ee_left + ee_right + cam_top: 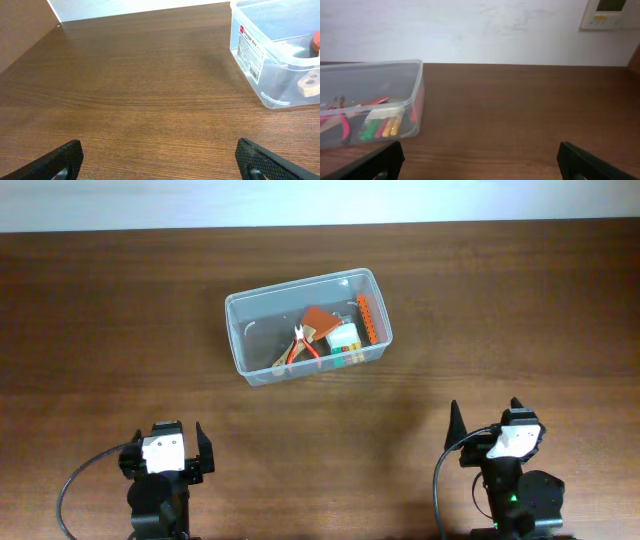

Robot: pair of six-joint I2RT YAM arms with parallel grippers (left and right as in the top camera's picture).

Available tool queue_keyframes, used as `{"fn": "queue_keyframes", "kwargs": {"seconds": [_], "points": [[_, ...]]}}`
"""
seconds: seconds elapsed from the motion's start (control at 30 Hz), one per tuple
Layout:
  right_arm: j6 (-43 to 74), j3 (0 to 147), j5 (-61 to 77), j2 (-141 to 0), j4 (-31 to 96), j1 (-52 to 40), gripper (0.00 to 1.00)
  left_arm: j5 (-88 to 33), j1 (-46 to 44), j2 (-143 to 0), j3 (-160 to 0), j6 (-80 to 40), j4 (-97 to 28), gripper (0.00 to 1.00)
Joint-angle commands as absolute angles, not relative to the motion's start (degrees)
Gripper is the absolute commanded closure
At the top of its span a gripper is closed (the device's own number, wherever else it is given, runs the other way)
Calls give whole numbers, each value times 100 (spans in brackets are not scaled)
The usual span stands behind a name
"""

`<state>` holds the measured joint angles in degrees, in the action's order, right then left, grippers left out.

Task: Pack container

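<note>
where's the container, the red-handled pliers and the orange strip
container point(255, 335), overhead view, bare floor at its left end
red-handled pliers point(311, 353), overhead view, one red handle
orange strip point(369, 318), overhead view, its middle

Probably an office or lab: wood-grain table point(100, 300), plain white wall point(470, 30) bearing a thermostat-like panel point(606, 13).

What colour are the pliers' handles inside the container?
Red; the pliers show best in the overhead view.

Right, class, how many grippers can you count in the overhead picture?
2. The left gripper sits bottom left of the overhead view, the right gripper bottom right; both open.
</note>
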<state>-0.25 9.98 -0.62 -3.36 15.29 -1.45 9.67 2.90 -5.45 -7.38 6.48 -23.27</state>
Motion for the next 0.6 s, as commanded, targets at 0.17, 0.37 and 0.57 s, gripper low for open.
{"fn": "queue_keyframes", "kwargs": {"seconds": [0.17,0.37,0.57], "points": [[-58,576,45,-19,1264,-106,1,926,261,-495,-698,742,-2318,1],[-60,399,263,-19,1181,-106,1,926,261,-495,-698,742,-2316,1],[-128,331,344,-19,1107,-104,1,926,261,-495,-698,742,-2316,1]]}}
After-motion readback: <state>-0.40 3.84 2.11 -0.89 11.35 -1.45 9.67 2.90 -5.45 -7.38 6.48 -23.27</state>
